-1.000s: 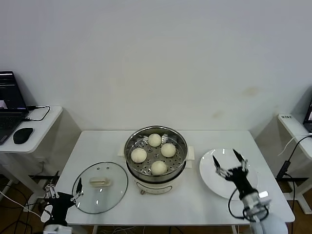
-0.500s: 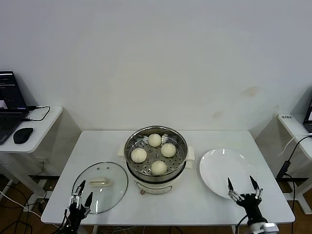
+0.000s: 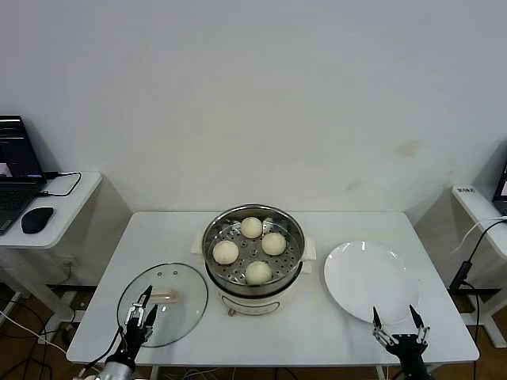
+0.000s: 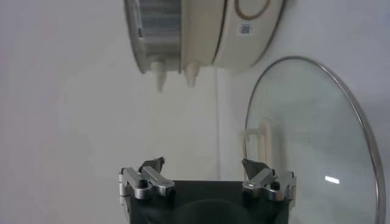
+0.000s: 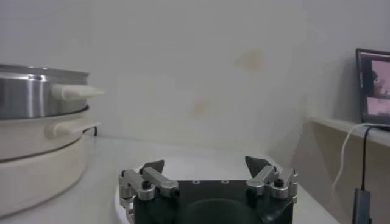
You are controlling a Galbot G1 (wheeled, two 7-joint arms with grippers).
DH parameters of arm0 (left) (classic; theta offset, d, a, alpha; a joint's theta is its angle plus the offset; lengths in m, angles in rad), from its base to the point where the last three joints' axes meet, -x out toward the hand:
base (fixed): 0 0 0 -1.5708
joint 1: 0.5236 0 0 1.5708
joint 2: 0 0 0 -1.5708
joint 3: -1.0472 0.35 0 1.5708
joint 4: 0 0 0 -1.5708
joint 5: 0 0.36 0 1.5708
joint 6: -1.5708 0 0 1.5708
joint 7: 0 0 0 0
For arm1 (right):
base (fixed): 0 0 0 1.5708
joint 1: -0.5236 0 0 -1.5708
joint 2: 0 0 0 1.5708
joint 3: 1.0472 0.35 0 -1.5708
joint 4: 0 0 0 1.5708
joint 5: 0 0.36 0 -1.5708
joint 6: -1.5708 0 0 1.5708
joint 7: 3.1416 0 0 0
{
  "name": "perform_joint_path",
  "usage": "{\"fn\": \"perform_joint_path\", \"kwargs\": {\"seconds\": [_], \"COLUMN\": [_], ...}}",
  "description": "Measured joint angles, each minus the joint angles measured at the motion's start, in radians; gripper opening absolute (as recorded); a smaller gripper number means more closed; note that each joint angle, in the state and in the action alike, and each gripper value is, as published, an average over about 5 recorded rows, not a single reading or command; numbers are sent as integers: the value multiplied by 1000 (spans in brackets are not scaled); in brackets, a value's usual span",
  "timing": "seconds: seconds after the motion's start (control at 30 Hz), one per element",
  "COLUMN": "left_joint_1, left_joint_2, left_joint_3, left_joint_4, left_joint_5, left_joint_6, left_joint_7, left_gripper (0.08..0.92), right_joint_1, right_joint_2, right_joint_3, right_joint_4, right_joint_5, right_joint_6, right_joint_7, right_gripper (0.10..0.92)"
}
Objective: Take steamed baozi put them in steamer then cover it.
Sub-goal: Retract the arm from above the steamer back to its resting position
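- The round shiny stainless-steel steamer [image 3: 253, 252] on its cream-white electric base stands at the middle of the white rectangular table [image 3: 317, 332], uncovered.
- Four small, smooth cream-white steamed baozi [image 3: 258, 271] lie on the perforated metal tray inside the steamer, spaced apart in a loose ring.
- The round clear glass cover [image 3: 178, 297], with a metal rim and a cream-white oblong handle, lies flat on the table just beside the steamer, on the robot's left.
- A flat round white plate [image 3: 368, 279] sits on the table at the steamer's other side, with nothing on it.
- The left gripper [image 3: 142, 307] hovers over the near edge of the cover, short of its handle; its black-tipped fingers are spread wide and hold nothing.
- In the left wrist view the gripper [image 4: 203, 165] has the cover's handle [image 4: 258, 137] ahead of it, with the steamer's base [image 4: 219, 30] beyond.
- The right gripper [image 3: 395, 318] is low at the table's near edge, just beside the plate's near rim; its jaws are spread wide and empty.
- In the right wrist view that gripper [image 5: 204, 162] points across the plate, the steamer [image 5: 36, 91] off to one side.
- On a side desk to the robot's left stand a black laptop [image 3: 16, 170] and a black mouse [image 3: 37, 219].
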Motion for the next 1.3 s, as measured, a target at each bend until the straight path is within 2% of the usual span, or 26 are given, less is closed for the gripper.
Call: {"fn": "perform_joint_path", "kwargs": {"seconds": [0.43, 0.97, 1.07, 1.3], "left_joint_1": [-129, -241, -252, -261], "left_joint_2": [15, 10, 5, 1], "left_joint_3": [39, 70, 71, 73], "left_joint_4": [127, 218, 232, 260], "left_joint_5": [15, -21, -34, -59], "left_joint_6": [-9, -9, -10, -10], "left_joint_7": [-8, -5, -9, -8], "left_gripper": [823, 816, 763, 558], "right_joint_1": [-16, -24, -25, -23], "right_joint_2": [31, 45, 46, 46], "right_joint_3": [8, 1, -2, -10], "right_joint_4": [-9, -25, -26, -33], "right_joint_5": [-21, -49, -54, -61], "right_joint_6": [8, 21, 21, 21], "right_joint_7": [2, 2, 2, 1], "right_gripper": [823, 823, 823, 823]}}
